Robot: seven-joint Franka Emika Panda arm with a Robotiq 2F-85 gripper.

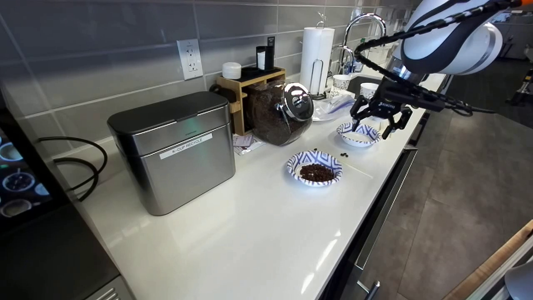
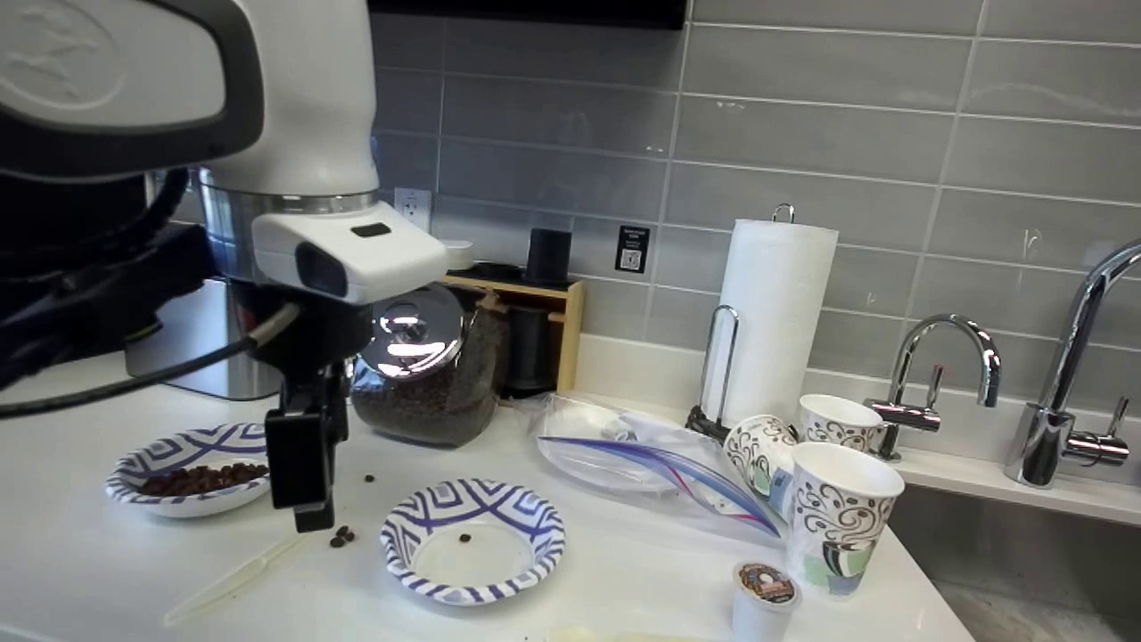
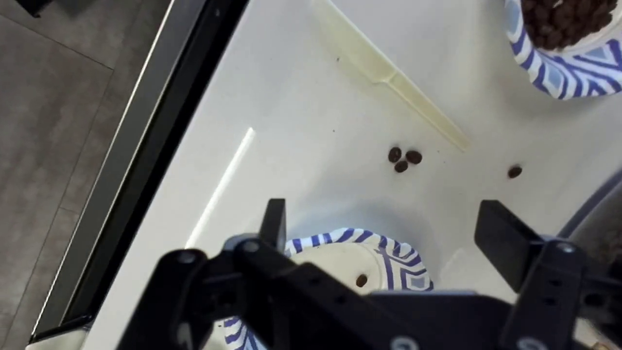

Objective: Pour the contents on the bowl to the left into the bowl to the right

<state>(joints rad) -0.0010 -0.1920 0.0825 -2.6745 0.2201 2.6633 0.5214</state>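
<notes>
Blue-and-white bowl (image 2: 196, 443) of dark beans (image 2: 203, 481) stands well apart from the hand (image 1: 370, 131)

From where I stand, the hand points down over the white desk (image 1: 250, 246), its two black fingers (image 3: 505, 243) spread wide from each other. The bowl of beans rests on the desk, apart from both fingers. In an exterior view it sits to the left of the hand, its right side hidden behind a black finger; in the wrist view only part of it shows, up in the right corner, past the fingertips.

Closer to the hand stands a second bowl (image 2: 472, 562) in the same pattern, with a single bean (image 2: 464, 538) lying in it. The wrist view catches it behind the fingers, partly covered; whether the hand is straight above its middle, I cannot tell.

Near the bowls, three loose beans (image 3: 401, 166) huddle on the desk, with a lone bean (image 3: 514, 171) a little off and a pale plastic knife (image 3: 413, 96) just beside. Toward the tiled wall (image 2: 811, 134), a tilted glass jar (image 2: 446, 392) with a shiny lid leans beside a wooden shelf (image 2: 575, 339).
</notes>
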